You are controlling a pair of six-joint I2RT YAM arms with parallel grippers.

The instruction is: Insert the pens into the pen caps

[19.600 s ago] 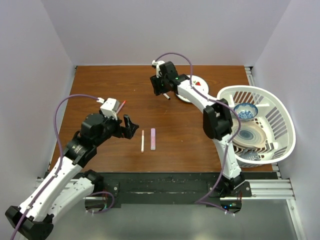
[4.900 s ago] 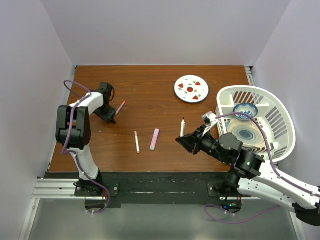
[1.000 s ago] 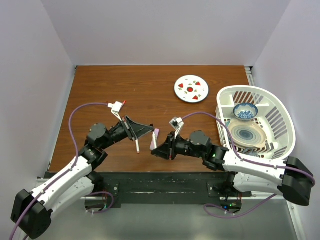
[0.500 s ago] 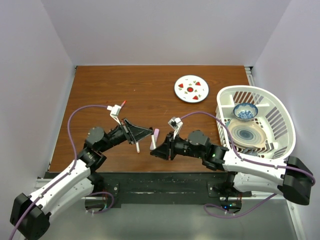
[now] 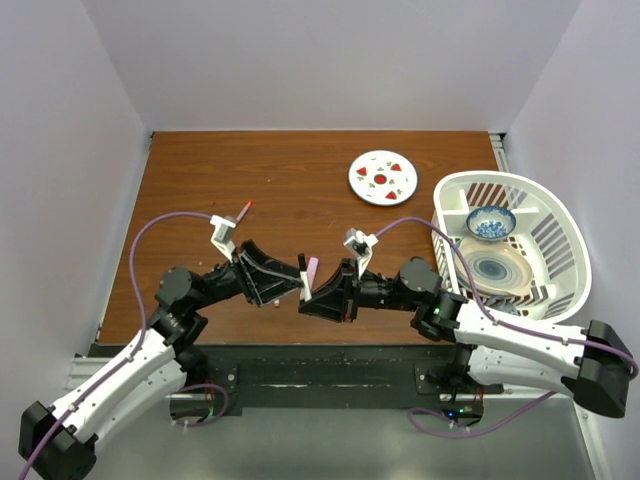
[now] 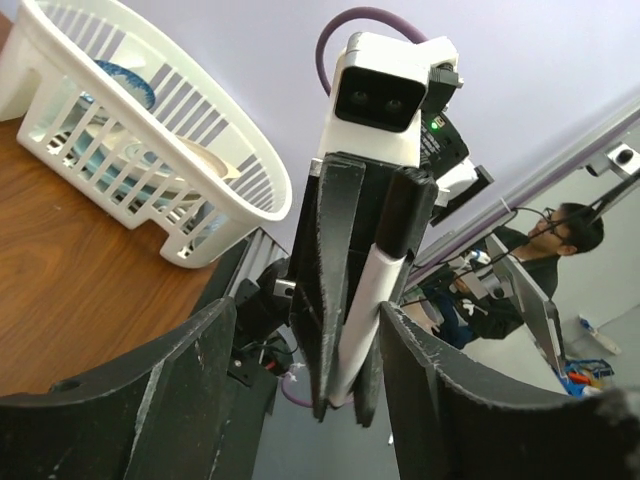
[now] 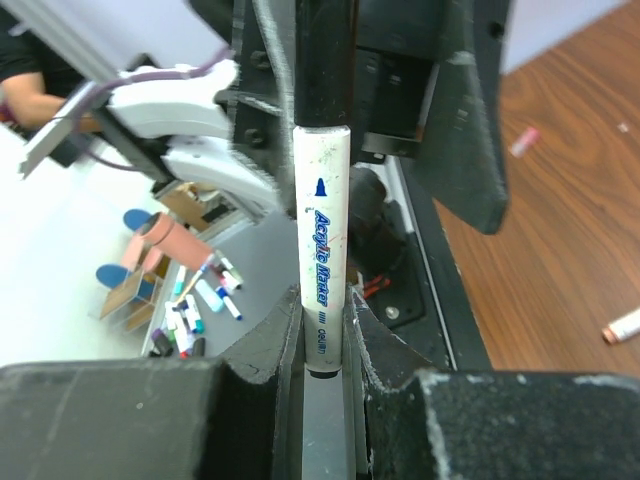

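My right gripper is shut on the lower end of a white pen printed "Acrylic Marker". A black pen cap sits on the pen's far end. In the left wrist view the same pen and its cap stand between my left gripper's open fingers, with a gap on each side. From above, the two grippers meet nose to nose over the table's front, left gripper and right gripper. A pale pink marker lies just behind them. A thin red-ended pen lies further left.
A white plate with red marks sits at the back of the brown table. A white basket holding dishes stands along the right edge. A white stick with a reddish end lies on the wood beside the grippers.
My left gripper is opening again around the capped end of the pen. Both arms have shifted toward the front edge.
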